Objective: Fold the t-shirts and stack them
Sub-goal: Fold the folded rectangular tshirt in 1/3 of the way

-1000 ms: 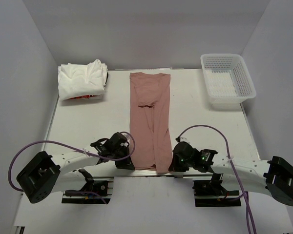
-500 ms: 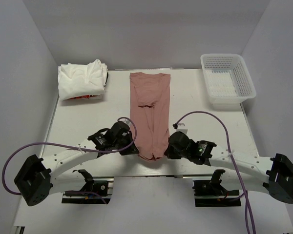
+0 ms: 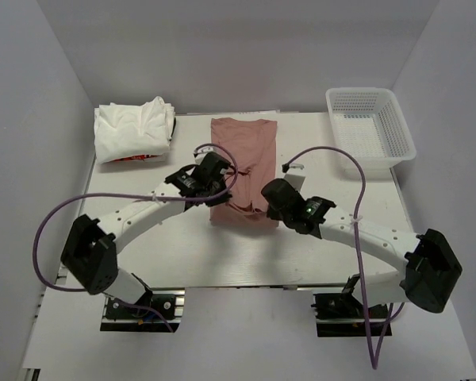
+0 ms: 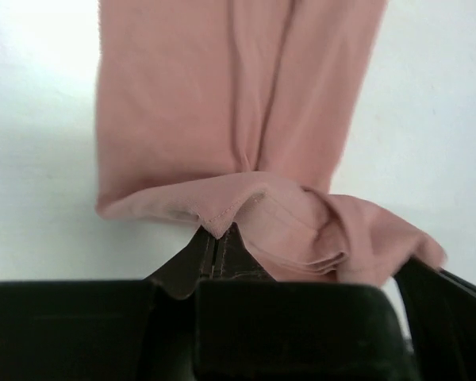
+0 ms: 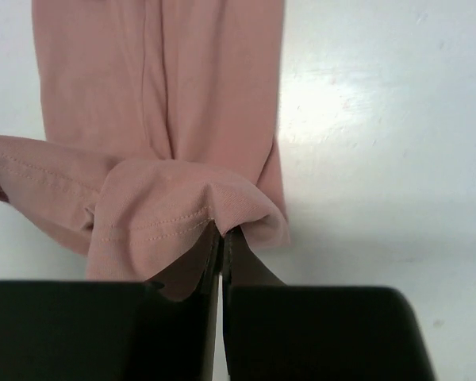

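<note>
**A:** Entry one, top view. Pink t-shirt (image 3: 250,143): on the worktop (image 3: 143,230), well left of the basket (image 3: 366,163). It is folded to a narrow strip. The near hem is raised and doubled over toward the end that lies level with the basket. White t-shirts (image 3: 133,131): stacked, same side of the basket, farther off.

**B:** End effectors?

**A:** Left end effector (image 3: 220,190) and right end effector (image 3: 268,202): each clamped on one hem corner. The left holds the corner farther from the basket.

**B:** Entry two, left wrist view?

**A:** Basket not in view. Left end effector (image 4: 218,252): closed on the hem (image 4: 222,224). The cloth between the two corners sags and bunches.

**B:** Entry three, right wrist view?

**A:** Basket not in view. Right end effector (image 5: 220,246): pinching its corner just under the stitching, with little cloth in the bite.

**B:** Handling note?

**A:** My judgement only.
- Carry both corners level and at one pace.
- Hold them far enough apart to draw out the sag.
- Lay the hem square on the collar end.
- Release once the cloth rests.
- Risks: a thin grip slipping, or a skewed fold.
</note>
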Motion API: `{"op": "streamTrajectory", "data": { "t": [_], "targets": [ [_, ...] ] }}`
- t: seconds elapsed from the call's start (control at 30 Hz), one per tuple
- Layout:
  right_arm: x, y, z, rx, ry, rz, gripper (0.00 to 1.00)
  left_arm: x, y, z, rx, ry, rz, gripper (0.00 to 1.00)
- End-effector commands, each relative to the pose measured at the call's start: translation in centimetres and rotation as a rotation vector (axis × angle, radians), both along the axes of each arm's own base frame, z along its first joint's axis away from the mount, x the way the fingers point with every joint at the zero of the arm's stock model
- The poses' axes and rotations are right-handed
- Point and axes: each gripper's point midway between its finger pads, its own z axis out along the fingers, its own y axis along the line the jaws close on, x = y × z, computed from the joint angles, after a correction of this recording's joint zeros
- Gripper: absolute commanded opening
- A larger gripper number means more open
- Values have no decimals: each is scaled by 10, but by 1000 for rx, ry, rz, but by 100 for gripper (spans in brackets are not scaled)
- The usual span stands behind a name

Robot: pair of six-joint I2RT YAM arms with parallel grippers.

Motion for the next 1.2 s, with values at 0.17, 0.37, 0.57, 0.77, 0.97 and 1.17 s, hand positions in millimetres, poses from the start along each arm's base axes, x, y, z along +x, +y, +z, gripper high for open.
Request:
{"op": "streamTrajectory", "data": {
  "t": [0.17,0.37,0.57,0.77,0.97,1.17],
  "targets": [
    [78,10,34,23,-133,-34,0,64,25,-6,107,-8,108,0],
    [124,17,4,-3,-61,-23,0,94,20,-19,109,22,114,0],
    [158,17,-19,19,-14,-53,0,127,22,-36,99,43,136,0],
    [211,17,-30,20,-23,-84,18,177,20,-26,69,14,143,81],
    [226,16,29,6,-100,-44,70,181,41,9,72,-18,166,100],
    [154,29,20,136,-84,189,90,105,61,-12,28,21,119,100]
  ]
}}
